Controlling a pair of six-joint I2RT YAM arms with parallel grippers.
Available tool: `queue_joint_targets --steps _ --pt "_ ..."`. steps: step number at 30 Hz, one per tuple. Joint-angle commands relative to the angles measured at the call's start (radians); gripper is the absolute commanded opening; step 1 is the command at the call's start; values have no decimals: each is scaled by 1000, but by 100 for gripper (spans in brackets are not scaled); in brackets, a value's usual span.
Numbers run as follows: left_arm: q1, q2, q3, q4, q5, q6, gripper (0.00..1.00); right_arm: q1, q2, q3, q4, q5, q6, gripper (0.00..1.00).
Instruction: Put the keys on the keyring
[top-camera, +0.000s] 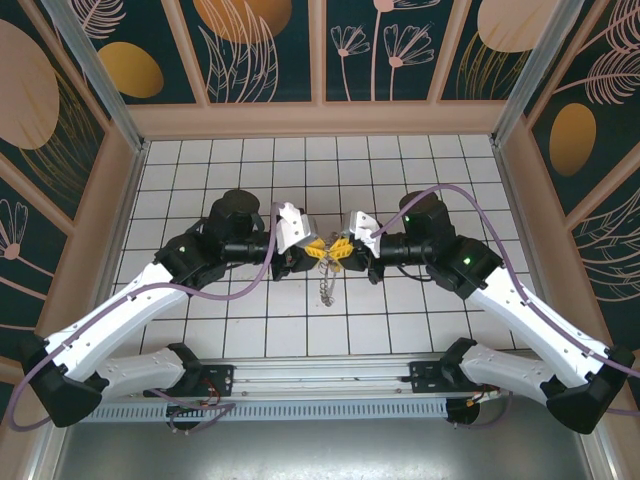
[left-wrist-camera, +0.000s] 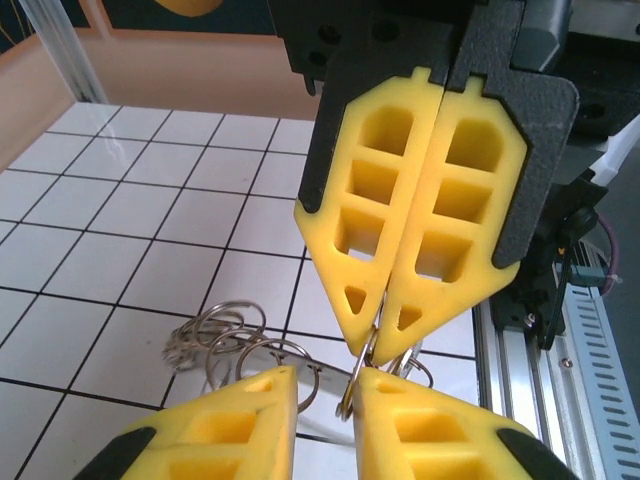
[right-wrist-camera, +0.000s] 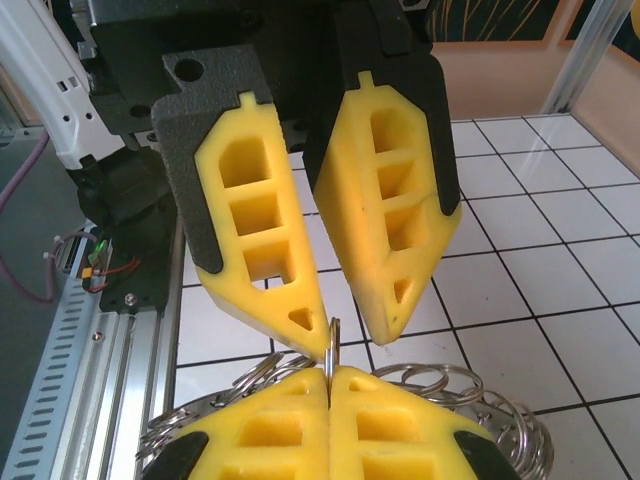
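Two arms meet nose to nose over the middle of the white tiled table (top-camera: 400, 170), their yellow fingertips almost touching. The right gripper (left-wrist-camera: 378, 335) is clamped, its two fingers pressed flat together with the thin edge of the keyring (right-wrist-camera: 331, 345) pinched at their tips, so the ring stands on edge between the two grippers. The left gripper (right-wrist-camera: 350, 330) faces it with its fingers apart, one tip on either side of the ring's edge. The tip nearer the rail sits just beside the metal, and whether it touches cannot be told. Wire loops (left-wrist-camera: 232, 338) fringing the ring hang in the air below the grippers. From above, the same cluster trails toward the near side of the table, well short of the metal rail (top-camera: 330, 372) that carries the arm bases. Purple cables (top-camera: 245, 285) arc over both arms. Wood-framed panels (top-camera: 265, 50) painted with leaves and flowers close in the table on the left, right and far sides.
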Motion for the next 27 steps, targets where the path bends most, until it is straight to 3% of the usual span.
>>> queue_joint_targets --steps 1,7,9,10,14,18,23,27 --pt "-4 -2 21 -42 1 34 22 -3 -12 40 32 -36 -15 0" --pt "-3 4 24 -38 15 33 19 0 -5 41 31 -46 -12 0" --pt "-4 9 26 -30 24 31 3 8 2 47 23 -38 -16 0" --pt "-4 11 26 -24 27 28 0 12 7 50 17 -32 -19 0" --pt "-4 -11 8 28 48 -7 0 25 8 51 3 -10 -28 0" --pt "-4 -74 -65 206 115 -120 0 26 -23 21 32 -5 -12 0" --pt "-3 -125 -179 498 203 -307 0 25 -79 -37 125 -10 51 10" --pt "-3 -140 -228 619 230 -374 0 25 -99 -62 176 -19 81 12"
